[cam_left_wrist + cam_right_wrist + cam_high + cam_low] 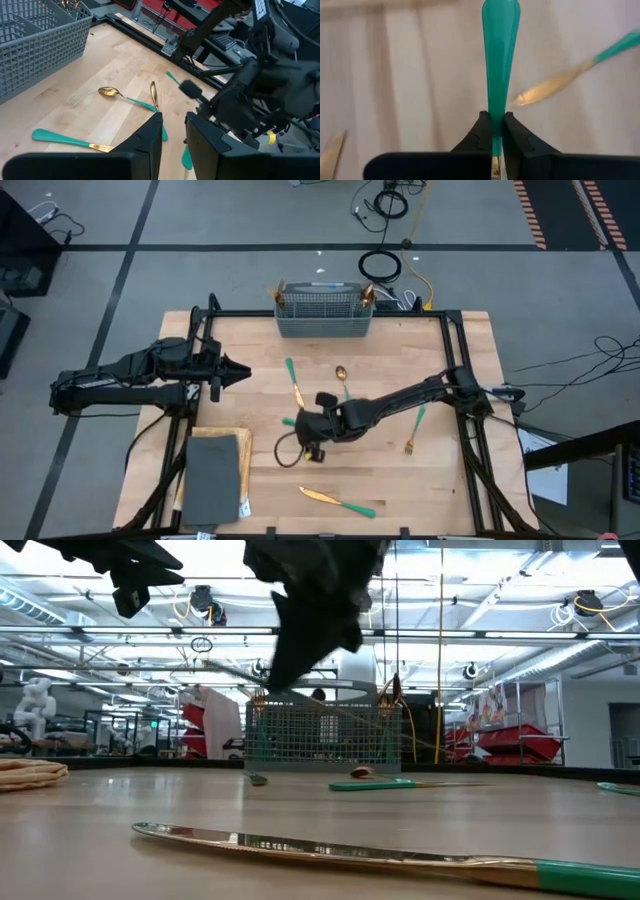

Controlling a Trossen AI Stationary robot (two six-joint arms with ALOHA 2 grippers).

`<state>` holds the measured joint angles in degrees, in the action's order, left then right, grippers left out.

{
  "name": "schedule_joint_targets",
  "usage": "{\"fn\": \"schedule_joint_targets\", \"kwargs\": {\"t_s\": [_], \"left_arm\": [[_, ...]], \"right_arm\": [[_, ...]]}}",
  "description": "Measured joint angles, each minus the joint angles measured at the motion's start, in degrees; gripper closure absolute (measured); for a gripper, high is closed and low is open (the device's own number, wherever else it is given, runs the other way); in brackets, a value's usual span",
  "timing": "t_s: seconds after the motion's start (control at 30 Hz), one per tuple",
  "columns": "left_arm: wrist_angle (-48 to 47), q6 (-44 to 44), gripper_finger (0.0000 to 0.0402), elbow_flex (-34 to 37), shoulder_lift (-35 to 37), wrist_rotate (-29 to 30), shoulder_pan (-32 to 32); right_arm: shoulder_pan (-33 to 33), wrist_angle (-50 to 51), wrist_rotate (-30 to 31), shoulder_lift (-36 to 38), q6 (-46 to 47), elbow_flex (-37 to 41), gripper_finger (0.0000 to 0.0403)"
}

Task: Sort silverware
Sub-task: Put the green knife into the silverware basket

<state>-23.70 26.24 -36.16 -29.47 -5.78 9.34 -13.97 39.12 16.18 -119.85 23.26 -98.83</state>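
A teal handle (pixel 500 60) is pinched by the right gripper (pixel 493 131) (jaws shut on it) — lifting to the basket (pixel 323 312) comes next; the left gripper (pixel 173 131), half-open and empty, waits.

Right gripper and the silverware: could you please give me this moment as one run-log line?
phase: pick | right gripper: shut on teal handle, mid-table | left gripper: waiting, left side | mesh basket: far edge

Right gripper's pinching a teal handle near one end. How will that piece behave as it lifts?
Probably stiff: the teal handle runs straight out from the right gripper with no sag. Likely light, being so thin. It may pivot or slip, since the smooth, tapered handle is pinched near one end only, so the far end could swing down.
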Motion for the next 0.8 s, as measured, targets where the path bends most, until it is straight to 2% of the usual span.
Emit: {"fn": "schedule_joint_targets", "kwargs": {"t_s": [0.13, 0.37, 0.53, 0.7, 0.8], "left_arm": [[0.0, 0.0, 0.0311, 0.0, 0.0, 0.0, 0.0], [0.0, 0.0, 0.0311, 0.0, 0.0, 0.0, 0.0], [-0.5, 0.1, 0.0311, 0.0, 0.0, 0.0, 0.0], [-3.2, 0.0, 0.0311, 0.0, 0.0, 1.5, 0.0], [-4.4, -0.1, 0.0311, 0.0, 0.0, 2.8, 0.0]], "right_arm": [[2.7, -6.3, 5.9, 2.8, -2.6, 0.0, 0.0403], [11.1, -18.7, 10.9, 6.8, -11.8, -0.1, 0.0403], [18.3, -30.6, 11.0, 10.2, -19.8, -0.2, 0.0403], [25.4, -35.8, 10.4, 11.8, -24.0, -0.2, 0.0403], [29.2, -38.4, 7.8, 11.9, -25.1, -0.2, 0.0403]]}}
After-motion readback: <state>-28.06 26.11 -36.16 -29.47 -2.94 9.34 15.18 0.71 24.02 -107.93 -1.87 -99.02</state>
